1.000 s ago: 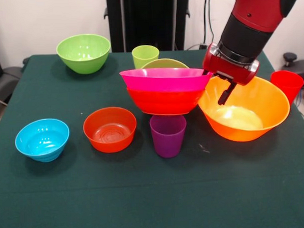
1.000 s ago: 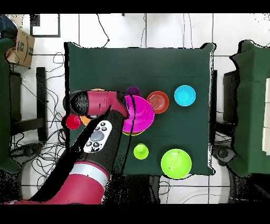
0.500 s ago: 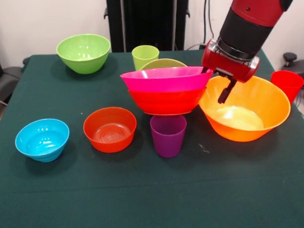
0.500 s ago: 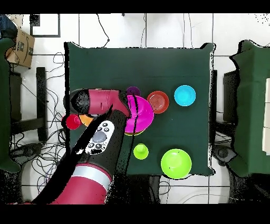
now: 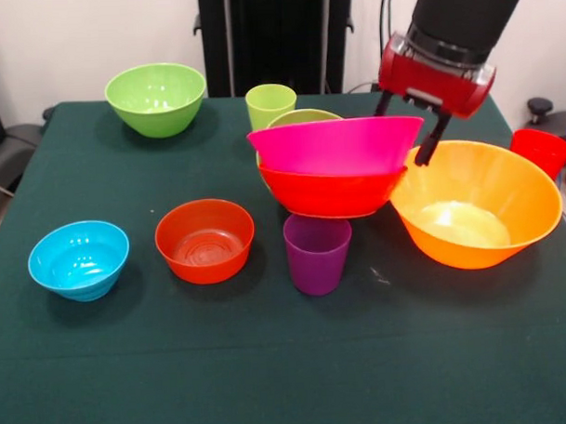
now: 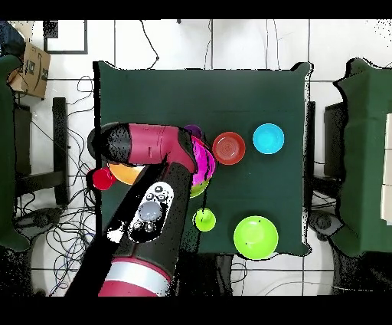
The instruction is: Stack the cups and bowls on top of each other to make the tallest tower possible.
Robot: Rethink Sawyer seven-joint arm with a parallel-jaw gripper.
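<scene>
My gripper (image 5: 407,124) is open at the right rim of the large pink bowl (image 5: 332,145), one finger on each side of the rim. The pink bowl is nested in the red-orange bowl (image 5: 329,194), and the pair tilts up to the right. A lime green bowl (image 5: 303,117) peeks out behind them. The purple cup (image 5: 316,253) stands just in front. The large orange bowl (image 5: 478,210) sits right of the pair, below the gripper. In the overhead view the arm covers the gripper and most of the pink bowl (image 6: 204,157).
A small orange-red bowl (image 5: 205,240) and a blue bowl (image 5: 78,259) sit at front left. A lime green bowl (image 5: 156,97) and a lime green cup (image 5: 270,104) stand at the back. A red cup (image 5: 541,152) stands by the table's right edge.
The gripper has risen and moved right, taking the pink and red-orange bowls with it. Their right side is now higher. The large orange bowl has shifted right.
</scene>
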